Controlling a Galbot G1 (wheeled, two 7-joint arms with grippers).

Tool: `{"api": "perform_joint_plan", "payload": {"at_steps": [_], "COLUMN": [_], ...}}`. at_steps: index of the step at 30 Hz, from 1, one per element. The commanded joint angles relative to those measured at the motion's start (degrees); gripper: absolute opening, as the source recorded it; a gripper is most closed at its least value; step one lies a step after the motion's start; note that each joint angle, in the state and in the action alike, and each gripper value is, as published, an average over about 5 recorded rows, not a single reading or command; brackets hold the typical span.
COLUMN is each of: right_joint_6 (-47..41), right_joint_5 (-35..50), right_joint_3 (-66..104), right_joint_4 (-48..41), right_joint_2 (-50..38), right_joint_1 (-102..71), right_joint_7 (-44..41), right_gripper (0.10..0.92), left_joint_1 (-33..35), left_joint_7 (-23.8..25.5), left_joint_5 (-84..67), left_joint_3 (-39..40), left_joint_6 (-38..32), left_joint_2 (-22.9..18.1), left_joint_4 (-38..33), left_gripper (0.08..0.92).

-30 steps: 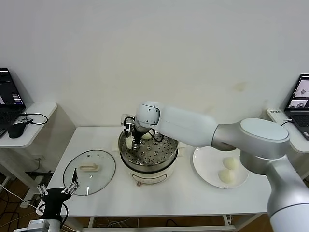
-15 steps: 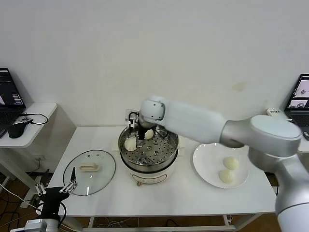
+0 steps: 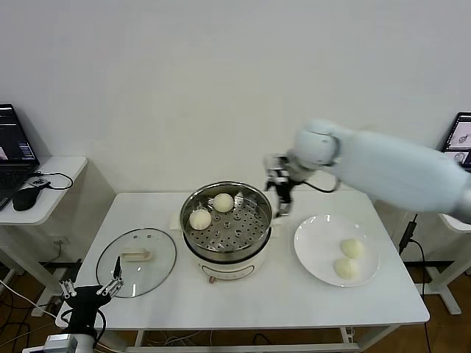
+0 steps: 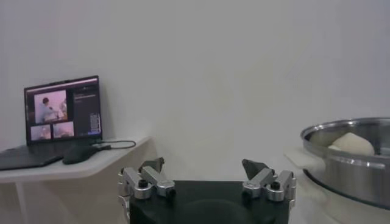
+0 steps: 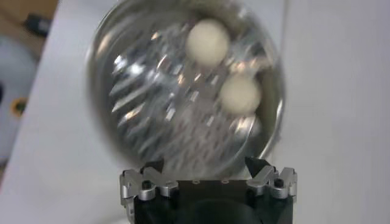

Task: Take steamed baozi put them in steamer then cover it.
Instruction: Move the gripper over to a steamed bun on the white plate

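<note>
A: Left pincer hovers high at the counter's seven-o'clock corner, wide and empty, right beside the cover. Its wrist camera offers what the head camera only clips: a laptop with a mouse on a side table, plus the steamer's rim with one bun peeking over.

B: The steamer stands mid-counter, lid off, two steamed baozi inside at its ten and twelve o'clock. The right wrist camera looks straight down into it, both buns in plain sight.

A: White counter, bare white wall behind.

B: Right pincer hangs at the steamer's three o'clock, above the counter, fingers wide, holding nothing, the arm reaching in from the right. Past it, a white plate carries two more buns.
</note>
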Motion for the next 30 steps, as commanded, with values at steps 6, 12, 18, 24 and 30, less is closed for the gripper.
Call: {"api": "perform_joint_plan", "payload": {"at_steps": [6, 12, 18, 24, 30], "right_joint_6": [9.39, 10.37, 11.41, 11.50, 11.82], "right_joint_5": [-15.90, -20.35, -23.05, -23.93, -24.77], "right_joint_3": [11.23, 23.02, 31.17, 33.40, 33.77], "right_joint_4": [8.11, 5.53, 1.61, -2.71, -7.13], "right_joint_2": [-23.46, -23.91, -21.54, -17.96, -14.44], "right_joint_1": [-16.61, -33.32, -42.47, -45.09, -46.24], "right_joint_7": [-5.31, -3.18, -1.34, 0.03, 0.70], "right_gripper": [0.823, 0.823, 0.823, 0.823, 0.823], "left_joint_1": [0.42, 0.78, 1.56, 1.79, 1.95], "left_joint_7": [0.03, 0.02, -0.04, -0.02, -0.02], "left_joint_5": [0.51, 1.01, 1.26, 1.27, 1.28], "left_joint_3": [0.21, 0.30, 0.13, -0.35, -0.68], "left_joint_6": [-0.05, -0.08, -0.27, -0.26, -0.31], "left_joint_2": [0.04, -0.24, -0.33, -0.40, -0.61], "left_joint_4": [0.34, 0.39, 0.78, 0.70, 1.05], "left_gripper": [0.823, 0.823, 0.823, 0.823, 0.823]}}
